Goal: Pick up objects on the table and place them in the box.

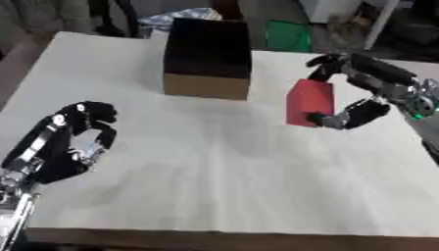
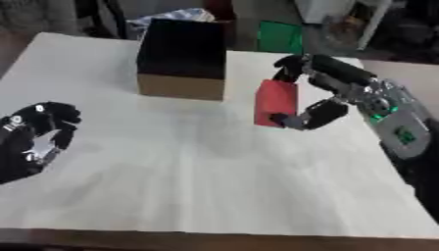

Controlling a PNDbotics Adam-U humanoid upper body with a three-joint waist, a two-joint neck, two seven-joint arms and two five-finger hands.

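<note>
Right hand [image 1: 364, 95] pinching red block [image 1: 309, 102] between thumb and curled fingers, just right of the open box [image 1: 208, 59]; transfer step, next requiring carry over the opening.

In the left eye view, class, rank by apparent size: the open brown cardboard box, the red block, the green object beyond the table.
1. Open brown cardboard box
2. Red block, held in the right hand
3. Green object, though it sits farther away, so this ranking is unsure.

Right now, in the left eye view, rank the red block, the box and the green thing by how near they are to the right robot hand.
1. Red block: held in the right robot hand.
2. Box: to its left, mid-table.
3. Green thing: beyond the table's far edge.
</note>
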